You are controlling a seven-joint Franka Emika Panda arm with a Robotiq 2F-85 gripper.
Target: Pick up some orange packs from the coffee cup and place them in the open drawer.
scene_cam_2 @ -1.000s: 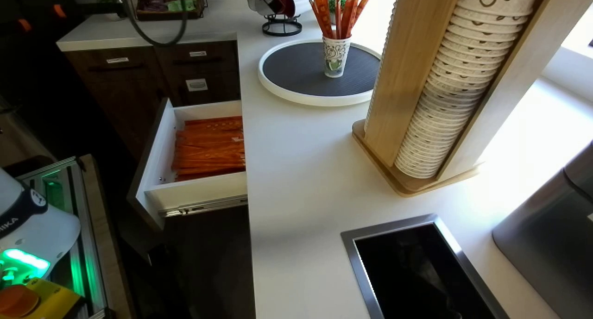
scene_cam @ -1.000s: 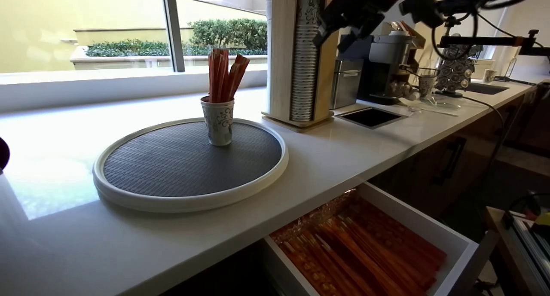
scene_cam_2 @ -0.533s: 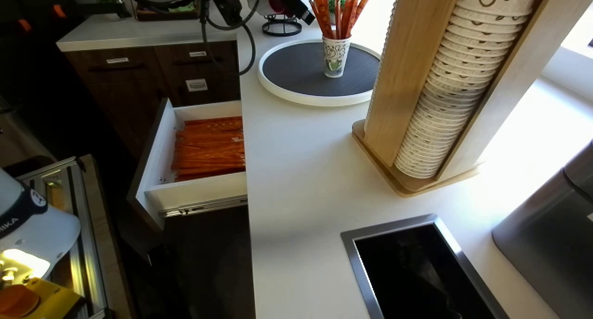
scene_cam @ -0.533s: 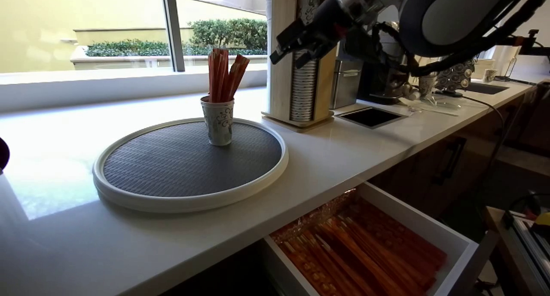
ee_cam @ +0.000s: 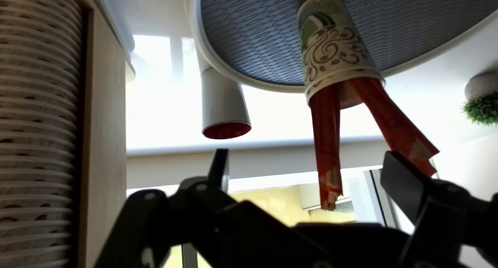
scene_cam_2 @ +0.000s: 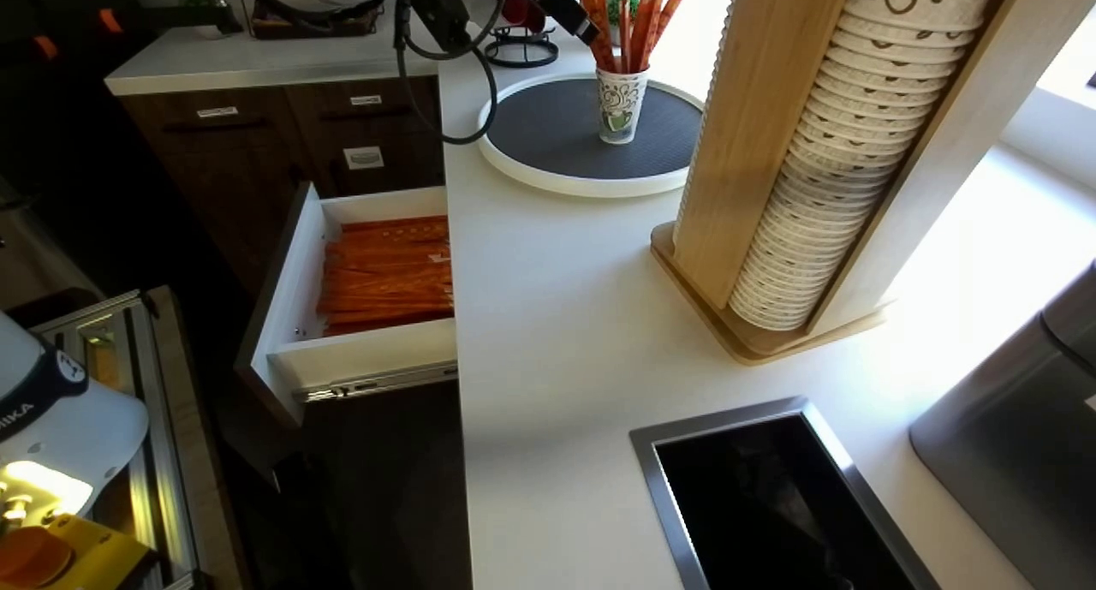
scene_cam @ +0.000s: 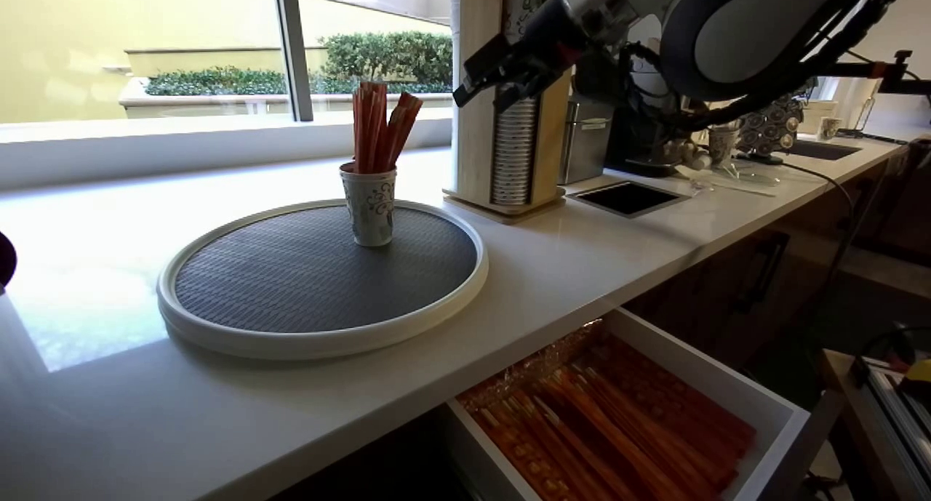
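Exterior views both show the drawer [scene_cam_2: 368,354] standing open, so your care can go to the step in hand, which seems to be the reach for a grasp. The tray [scene_cam: 320,345] lies well below your tool; you shouldn't need to go that low. Your gripper [ee_cam: 307,161] is spread wide with nothing held, so ease it in at about this height and close only once it is well over its target. Mind the cup [ee_cam: 336,46]: it stands upright on the tray and looks light enough to tip, so draw straight up afterwards. The packs [ee_cam: 328,143] stand in it, apart from your gripper. Take the straighter ones, which line up between the fingers [ee_cam: 402,178] in the wrist view; the leaning ones, partly hidden by one finger, could get knocked. They're long, flat, red-orange sticks with pale patches at their ends, too overlapped to count.
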